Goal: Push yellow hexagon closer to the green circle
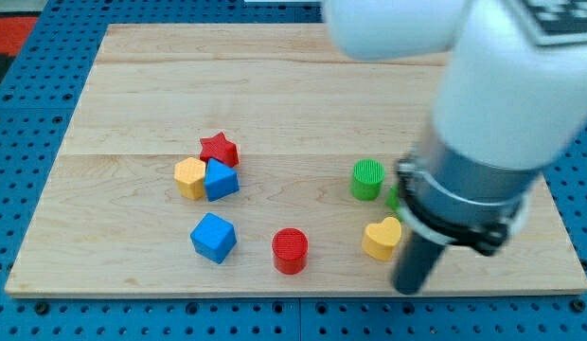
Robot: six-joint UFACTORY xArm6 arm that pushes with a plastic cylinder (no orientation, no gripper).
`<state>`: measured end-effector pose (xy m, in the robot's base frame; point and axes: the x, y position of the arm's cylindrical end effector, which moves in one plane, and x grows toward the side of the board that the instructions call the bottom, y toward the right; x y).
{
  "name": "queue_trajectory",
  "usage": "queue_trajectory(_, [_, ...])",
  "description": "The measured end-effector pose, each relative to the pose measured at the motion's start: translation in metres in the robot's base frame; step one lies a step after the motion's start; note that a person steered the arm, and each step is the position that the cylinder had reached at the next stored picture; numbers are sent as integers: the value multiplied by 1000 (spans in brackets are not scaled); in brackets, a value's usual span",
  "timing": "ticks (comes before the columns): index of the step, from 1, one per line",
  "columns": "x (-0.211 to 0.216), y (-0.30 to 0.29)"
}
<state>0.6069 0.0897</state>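
The yellow hexagon [189, 177] lies left of the board's middle, touching a blue block [221, 180] on its right, with a red star [219, 149] just above them. The green circle [367, 180] stands at the view's right of centre. My tip [408, 287] is near the board's bottom edge at the right, just right of and below a yellow heart [382, 238], far from the hexagon. The arm's body hides the board's right part.
A blue cube [213, 237] and a red circle [290, 251] sit near the bottom edge. Another green block [395, 198] peeks out beside the arm, right of the green circle. The wooden board [275, 85] lies on a blue pegboard.
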Motion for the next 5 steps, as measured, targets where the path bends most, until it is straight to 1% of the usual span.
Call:
queue_trajectory(1, [-47, -17])
queue_trajectory(2, [-72, 13])
queue_trajectory(3, [-71, -7])
queue_trajectory(4, [-69, -60])
queue_trajectory(5, [-79, -139])
